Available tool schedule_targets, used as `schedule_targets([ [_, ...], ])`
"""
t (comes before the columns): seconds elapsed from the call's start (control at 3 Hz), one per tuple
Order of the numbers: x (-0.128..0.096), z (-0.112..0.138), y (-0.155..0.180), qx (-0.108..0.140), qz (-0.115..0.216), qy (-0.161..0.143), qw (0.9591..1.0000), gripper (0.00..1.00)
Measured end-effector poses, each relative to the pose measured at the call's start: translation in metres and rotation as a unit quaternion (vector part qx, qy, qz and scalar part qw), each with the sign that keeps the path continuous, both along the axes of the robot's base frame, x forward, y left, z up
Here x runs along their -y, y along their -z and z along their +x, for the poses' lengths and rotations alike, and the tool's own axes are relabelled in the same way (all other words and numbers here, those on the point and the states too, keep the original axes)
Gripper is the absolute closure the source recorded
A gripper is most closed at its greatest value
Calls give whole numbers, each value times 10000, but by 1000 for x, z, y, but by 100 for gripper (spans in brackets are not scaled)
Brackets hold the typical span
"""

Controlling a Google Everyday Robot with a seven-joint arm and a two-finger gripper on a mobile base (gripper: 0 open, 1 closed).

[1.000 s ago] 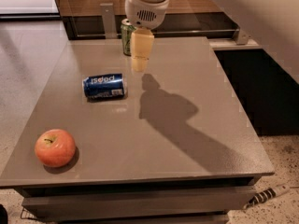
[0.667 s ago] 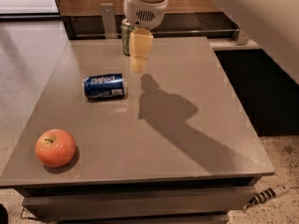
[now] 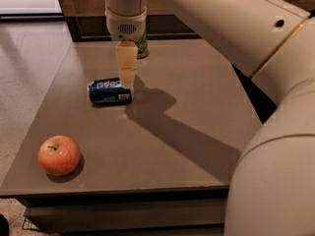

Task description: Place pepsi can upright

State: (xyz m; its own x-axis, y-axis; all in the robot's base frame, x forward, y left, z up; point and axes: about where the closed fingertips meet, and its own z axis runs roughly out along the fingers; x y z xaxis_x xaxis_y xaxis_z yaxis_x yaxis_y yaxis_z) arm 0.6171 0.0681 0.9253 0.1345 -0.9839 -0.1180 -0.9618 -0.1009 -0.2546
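Note:
The pepsi can (image 3: 110, 91) is dark blue with white lettering and lies on its side at the left middle of the grey table (image 3: 197, 112). My gripper (image 3: 127, 78) hangs from the pale arm that comes in from the upper right. It points down, with its tip just above and beside the right end of the can. It holds nothing that I can see.
A green can (image 3: 143, 47) stands upright at the back of the table, partly hidden behind the gripper. A red-yellow apple (image 3: 59, 155) sits near the front left corner. The arm's bulk (image 3: 275, 171) fills the right side of the view. The table's front edge is close.
The gripper has moved left and down, from in front of the green can to the right end of the pepsi can. The pepsi can and the apple have not moved.

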Motion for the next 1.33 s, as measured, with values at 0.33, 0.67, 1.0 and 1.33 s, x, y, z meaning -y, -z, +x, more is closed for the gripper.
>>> schedule_targets([
  [0.33,-17,6,22,-187,-30,-228,9996,0],
  [0.67,-30,7,38,-327,-16,-393,9987,0],
  [1.0,-39,3,54,-470,44,-481,9977,0],
  [1.33,-57,-4,67,-606,54,-584,9964,0],
])
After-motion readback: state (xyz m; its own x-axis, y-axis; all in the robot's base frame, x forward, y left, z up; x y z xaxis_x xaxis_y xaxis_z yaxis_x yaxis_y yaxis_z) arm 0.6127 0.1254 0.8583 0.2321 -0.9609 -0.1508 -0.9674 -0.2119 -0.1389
